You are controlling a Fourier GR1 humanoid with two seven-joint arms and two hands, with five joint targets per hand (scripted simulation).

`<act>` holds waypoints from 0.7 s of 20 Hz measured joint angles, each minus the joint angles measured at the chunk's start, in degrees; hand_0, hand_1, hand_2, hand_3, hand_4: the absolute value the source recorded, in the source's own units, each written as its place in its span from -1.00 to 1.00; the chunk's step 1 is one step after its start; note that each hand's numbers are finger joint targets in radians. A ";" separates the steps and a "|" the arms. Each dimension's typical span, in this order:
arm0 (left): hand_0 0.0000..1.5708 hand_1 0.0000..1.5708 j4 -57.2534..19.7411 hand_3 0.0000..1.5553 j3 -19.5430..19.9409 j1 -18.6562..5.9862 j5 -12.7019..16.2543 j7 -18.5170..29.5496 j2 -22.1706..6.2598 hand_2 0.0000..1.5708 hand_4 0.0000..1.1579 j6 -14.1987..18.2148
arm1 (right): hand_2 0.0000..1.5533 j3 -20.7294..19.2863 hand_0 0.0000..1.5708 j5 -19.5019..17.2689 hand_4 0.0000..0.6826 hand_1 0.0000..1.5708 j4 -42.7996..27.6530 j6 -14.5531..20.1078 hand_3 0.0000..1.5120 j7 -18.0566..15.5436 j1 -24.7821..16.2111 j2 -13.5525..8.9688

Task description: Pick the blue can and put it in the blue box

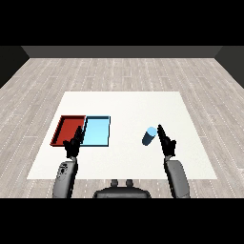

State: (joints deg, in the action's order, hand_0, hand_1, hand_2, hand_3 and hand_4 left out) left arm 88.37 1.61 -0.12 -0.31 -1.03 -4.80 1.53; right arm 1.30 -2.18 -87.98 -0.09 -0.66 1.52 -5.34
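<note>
Left hand (73,145): raised over the near left of the white surface (124,162), fingers straight and relaxed, holding nothing; fingertips overlap the near edges of the two trays in this view, contact cannot be told

Right hand (167,141): raised at the near right, fingers straight and pointing up and away, holding nothing; just beside the blue can, contact cannot be told

Blue can (149,136): standing upright on the surface, just left of the right hand, well apart from the trays

Light blue tray (97,131): left of centre, holds nothing visible

Red tray (66,127): touching the blue tray's left side
</note>
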 measured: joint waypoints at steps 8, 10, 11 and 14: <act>-1.00 -1.00 2.63 -1.00 -0.38 -1.42 1.57 5.77 1.07 -1.00 -1.00 -2.25 | -1.00 -9.13 -1.00 9.12 -1.00 -1.00 1.97 -7.66 -1.00 -4.42 3.71 -5.17; -1.00 -1.00 3.60 -1.00 -0.01 -1.77 3.00 10.84 2.21 -1.00 -1.00 -2.82 | -1.00 -10.78 -1.00 12.89 -1.00 -1.00 1.14 -10.71 -1.00 -7.10 3.76 -5.46; -1.00 -1.00 4.28 -1.00 0.36 -1.35 3.87 12.84 2.27 -1.00 -1.00 -3.52 | -1.00 -11.61 -1.00 14.24 -1.00 -1.00 1.96 -12.19 -1.00 -8.71 4.14 -5.82; -1.00 -1.00 3.86 -1.00 0.86 -1.07 5.12 18.28 2.80 -1.00 -1.00 -4.75 | -1.00 -13.90 -1.00 17.65 -1.00 -1.00 4.43 -16.78 -1.00 -12.11 4.63 -7.51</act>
State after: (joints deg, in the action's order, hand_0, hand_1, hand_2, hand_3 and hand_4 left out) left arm 92.23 2.46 -1.20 4.81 17.24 -1.99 -3.22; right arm -12.60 15.47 -83.55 -16.87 -12.77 6.15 -12.85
